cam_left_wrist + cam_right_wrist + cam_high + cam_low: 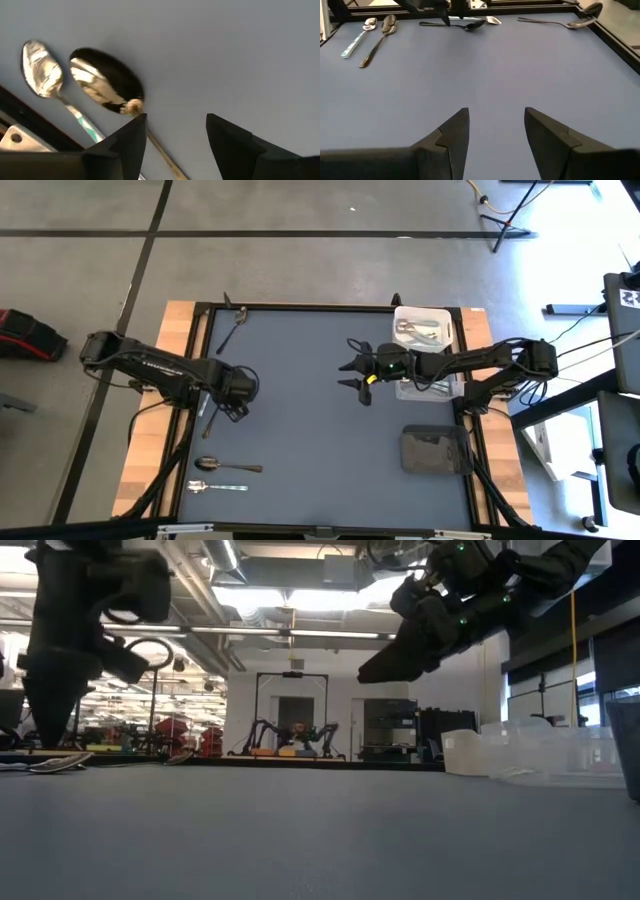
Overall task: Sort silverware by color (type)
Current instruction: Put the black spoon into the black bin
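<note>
My left gripper (pixel 232 406) is open and empty at the table's left side, pointing down close to the surface; it also shows in the low view (pixel 50 735). A dark slim utensil (pixel 210 423) lies flat beside it. Near the front left lie a dark spoon (pixel 228 467) and a silver spoon with a teal handle (pixel 215 487). In the left wrist view the dark spoon (pixel 105 85) and the silver spoon (pixel 42 70) lie ahead of the open gripper (pixel 176 132). A silver utensil (pixel 235 327) lies at the far left. My right gripper (pixel 352 375) is open and empty, raised over the table's right half.
A white bin (pixel 425 327) holding silverware stands at the far right, a clear bin (pixel 432 385) just nearer, and a dark bin (pixel 436 449) at the near right. The table's black frame (pixel 30 125) runs close to the spoons. The blue-grey mat (pixel 320 430) is bare in the middle.
</note>
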Motion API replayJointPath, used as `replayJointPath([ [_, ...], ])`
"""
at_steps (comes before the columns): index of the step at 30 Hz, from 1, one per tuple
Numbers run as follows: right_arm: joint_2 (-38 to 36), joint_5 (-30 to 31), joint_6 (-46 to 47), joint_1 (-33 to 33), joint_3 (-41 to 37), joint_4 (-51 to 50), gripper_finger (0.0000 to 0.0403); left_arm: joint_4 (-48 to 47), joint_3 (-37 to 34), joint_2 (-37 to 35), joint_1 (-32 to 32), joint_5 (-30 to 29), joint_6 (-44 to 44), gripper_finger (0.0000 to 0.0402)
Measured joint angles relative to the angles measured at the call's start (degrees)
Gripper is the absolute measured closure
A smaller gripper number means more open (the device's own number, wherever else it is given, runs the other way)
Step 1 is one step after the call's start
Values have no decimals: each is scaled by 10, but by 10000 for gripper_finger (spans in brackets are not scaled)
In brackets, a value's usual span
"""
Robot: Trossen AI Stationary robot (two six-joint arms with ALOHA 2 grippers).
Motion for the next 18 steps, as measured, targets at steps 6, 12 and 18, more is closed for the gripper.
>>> replayJointPath([
  [6,0,1,0,1,1,3,226,0,-32,0,35,5,0,209],
  [12,0,1,0,1,1,3,226,9,-57,11,59,35,8,217],
  [18,0,1,0,1,1,3,226,25,-71,43,68,65,29,232],
])
